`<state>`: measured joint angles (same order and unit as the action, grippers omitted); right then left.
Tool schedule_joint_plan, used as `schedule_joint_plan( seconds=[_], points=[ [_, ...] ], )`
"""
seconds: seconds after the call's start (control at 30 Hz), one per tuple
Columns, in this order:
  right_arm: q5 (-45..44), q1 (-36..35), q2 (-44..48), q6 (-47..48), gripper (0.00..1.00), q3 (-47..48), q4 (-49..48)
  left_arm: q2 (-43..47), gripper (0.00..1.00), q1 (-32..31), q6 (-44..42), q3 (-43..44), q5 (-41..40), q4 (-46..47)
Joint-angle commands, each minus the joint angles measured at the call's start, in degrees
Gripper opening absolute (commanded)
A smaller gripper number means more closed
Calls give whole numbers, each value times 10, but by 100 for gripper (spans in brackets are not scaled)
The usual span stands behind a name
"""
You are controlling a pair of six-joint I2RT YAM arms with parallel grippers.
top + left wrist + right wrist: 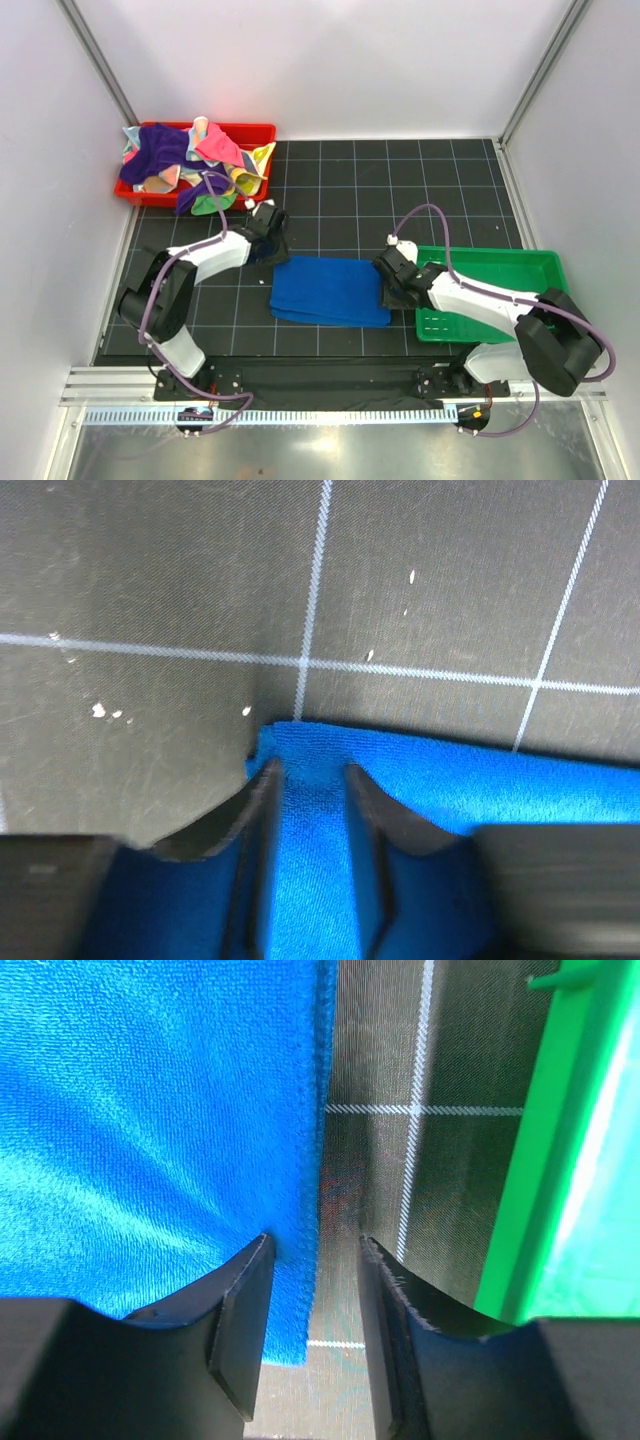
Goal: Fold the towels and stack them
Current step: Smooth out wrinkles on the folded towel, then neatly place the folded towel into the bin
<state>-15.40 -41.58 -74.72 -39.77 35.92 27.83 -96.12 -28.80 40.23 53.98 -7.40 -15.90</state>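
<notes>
Towel (330, 290), blue and folded, lies flat on the surface (400, 190) in the top view, near the green tray (500, 268). Left wrist: left fingers (252, 815) stand half-open astride its corner, cloth between them; whether pinched, I cannot tell. Right wrist: right fingers (240, 1305) are half-open over its edge, holding nothing; closing there may catch one layer and spoil the fold.

Blue towel (470, 785) corner at six o'clock sits between the left gripper (308, 778) fingers (252, 815), perhaps pinched; the mat (180, 580) fills twelve.
</notes>
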Motion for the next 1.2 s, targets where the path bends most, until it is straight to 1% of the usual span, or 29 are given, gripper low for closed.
schedule_joint_plan(
  seconds=[0.0, 0.1, 0.2, 0.23, 0.3, 0.43, 0.47, 0.53, 0.57, 0.6, 0.7, 0.73, 0.77, 0.8, 0.83, 0.87, 0.9, 0.93, 0.97, 1.0, 1.03, 1.07, 1.1, 1.13, 1.17],
  points=[
    [-19, 3, 24, 6, 47, 42, 32, 54, 39, 7, -23, 17, -20, -45],
    [-27, 5, 37, 7, 51, 71, 42, 104, 44, 1, -27, 20, -35, -64],
    [-23, 14, 36, 9, 56, 82, 35, 141, 44, -20, -27, 13, -38, -80],
    [-19, 18, 33, 8, 57, 84, 35, 164, 44, -39, -24, 9, -42, -84],
    [-9, 26, 18, 10, 58, 86, 27, 181, 44, -56, -16, -11, -39, -84],
    [-9, 29, 18, 7, 58, 85, 22, 218, 43, -126, 19, -50, -41, -58],
    [-9, 29, 24, 6, 58, 83, 23, 224, 43, -162, 34, -50, -55, -56],
    [-23, 31, 51, 4, 58, 89, 34, 219, 46, -192, 49, -46, -84, -49],
    [-31, 32, 61, 4, 58, 100, 53, 209, 47, -218, 69, -41, -96, -49],
    [-38, 31, 87, 1, 58, 108, 65, 199, 49, -228, 77, -34, -112, -48],
    [-73, 33, 133, 2, 58, 148, 121, 150, 53, -267, 111, 11, -146, -63],
    [-85, 33, 165, -1, 58, 171, 138, 136, 53, -278, 121, 26, -169, -68],
    [-108, 34, 181, -4, 58, 185, 173, 100, 54, -287, 142, 58, -184, -72],
    [-119, 34, 195, -6, 58, 197, 188, 81, 55, -309, 154, 81, -196, -96],
    [-128, 34, 231, -8, 58, 222, 214, 58, 56, -318, 162, 101, -216, -105],
    [-143, 34, 247, -9, 58, 234, 226, 39, 58, -330, 174, 149, -230, -123],
    [-151, 34, 264, -10, 59, 246, 238, -4, 59, -341, 197, 174, -245, -140],
    [-157, 35, 279, -8, 59, 275, 263, -26, 59, -364, 205, 199, -276, -172],
    [-167, 35, 304, -5, 59, 290, 273, -48, 61, -373, 216, 264, -289, -192],
    [-168, 35, 313, -2, 59, 305, 282, -100, 62, -382, 238, 298, -307, -216],
    [-169, 35, 320, 1, 59, 338, 292, -124, 63, -399, 251, 340, -322, -278],
    [-170, 35, 332, 7, 59, 354, 313, -155, 64, -405, 264, 378, -346, -308],
    [-167, 35, 338, 11, 59, 369, 320, -184, 64, -411, 278, 465, -353, -348],
    [-168, 35, 342, 14, 60, 397, 327, -244, 64, -414, 305, 508, -355, -414],
    [-167, 34, 350, 22, 60, 411, 343, -272, 66, -420, 317, 548, -362, -453]
  ],
)
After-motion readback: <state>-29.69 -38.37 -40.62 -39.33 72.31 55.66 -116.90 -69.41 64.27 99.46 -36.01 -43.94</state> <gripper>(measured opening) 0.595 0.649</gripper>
